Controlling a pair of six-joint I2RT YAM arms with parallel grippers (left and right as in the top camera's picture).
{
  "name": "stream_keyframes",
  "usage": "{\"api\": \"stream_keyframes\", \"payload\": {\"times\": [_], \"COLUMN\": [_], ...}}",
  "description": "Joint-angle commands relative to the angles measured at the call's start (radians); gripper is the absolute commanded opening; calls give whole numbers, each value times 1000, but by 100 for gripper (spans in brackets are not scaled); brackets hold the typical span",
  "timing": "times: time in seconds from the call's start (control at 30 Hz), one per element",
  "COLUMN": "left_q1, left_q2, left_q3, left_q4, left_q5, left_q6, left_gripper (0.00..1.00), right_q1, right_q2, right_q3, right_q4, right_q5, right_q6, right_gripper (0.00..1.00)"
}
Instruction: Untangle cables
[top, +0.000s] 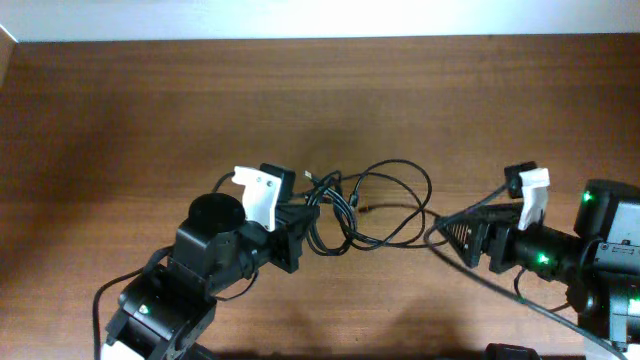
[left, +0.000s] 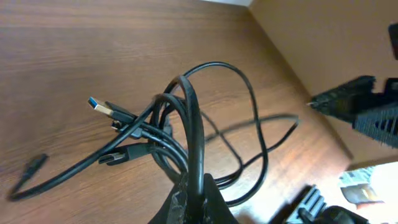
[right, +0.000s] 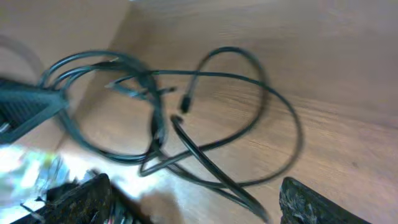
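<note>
Near edge, left corner: left end effector (left: 194, 200) is closed on a bunch of strands from the cables (top: 372, 205), which rise out of its tips in the left wrist view.

Near edge, right side: right end effector (right: 196, 202) is spread wide and holds nothing. A loop hangs in the air before its fingers (right: 81, 199).

Above mid-worktop: the tangle is several crossed loops, with a blue-and-gold plug (left: 99, 107) sticking out free.

Step, by my reading: early separation, with one side pinned and the other not yet taken.

Next move calls for the right side to close on a single outer loop or a plug end, then draw toward the right edge.

In the way: the arm wire (top: 520, 300) trails close by, and the strands overlap, so grabbing two is a risk.

Far edge: bare wood.
</note>
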Motion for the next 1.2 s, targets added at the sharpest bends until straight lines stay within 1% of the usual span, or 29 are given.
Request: {"api": "stream_keyframes", "payload": {"times": [0.0, 0.07, 0.13, 0.2, 0.27, 0.33, 0.43, 0.53, 0.7, 0.77, 0.8, 0.83, 0.9, 0.97, 1.07, 1.17], "left_q1": [4, 4, 4, -6, -41, -101, -145, -154, -154, -154, -154, -154, -154, -154, -154, -154], "left_q2": [3, 35, 90, 129, 152, 159, 159, 159, 159, 159, 159, 159, 159, 159, 159, 159], "left_q3": [1, 1, 1, 1, 1, 1, 1, 1, 1, 1, 1, 1, 1, 1, 1, 1], "left_q4": [40, 72, 111, 173, 252, 299, 311, 311, 379, 431, 454, 465, 469, 468, 468, 468], "left_q5": [107, 159, 229, 306, 357, 364, 364, 364, 364, 364, 371, 381, 391, 409, 409, 409], "left_q6": [55, 62, 65, 69, 100, 138, 140, 140, 140, 139, 135, 135, 128, 128, 128, 128], "left_gripper": [0, 0, 0, 0, 0, 0, 0, 0, 0, 0, 0, 0, 0, 0, 0, 0], "right_q1": [8, 44, 109, 147, 171, 175, 175, 175, 175, 175, 175, 175, 175, 175, 175, 175], "right_q2": [-9, -10, -10, -10, -8, -8, -8, -8, -8, -8, -8, -8, -8, -8, -8, -8], "right_q3": [15, 15, 15, 15, 15, 15, 15, 14, 14, 14, 14, 14, 14, 14, 14, 14], "right_q4": [0, 1, 2, 6, 5, 5, 5, 4, -19, -40, -44, -43, -43, -43, -43, -43], "right_q5": [-193, -224, -216, -176, -105, -31, 65, 76, 94, 94, 94, 94, 94, 94, 94, 94], "right_q6": [-165, -197, -241, -240, -235, -235, -228, -228, -228, -228, -228, -228, -228, -228, -228, -228], "right_gripper": [85, 86, 86, 85, 85, 85, 84, 79, 78, 74, 67, 66, 62, 51, 41, 35]}}
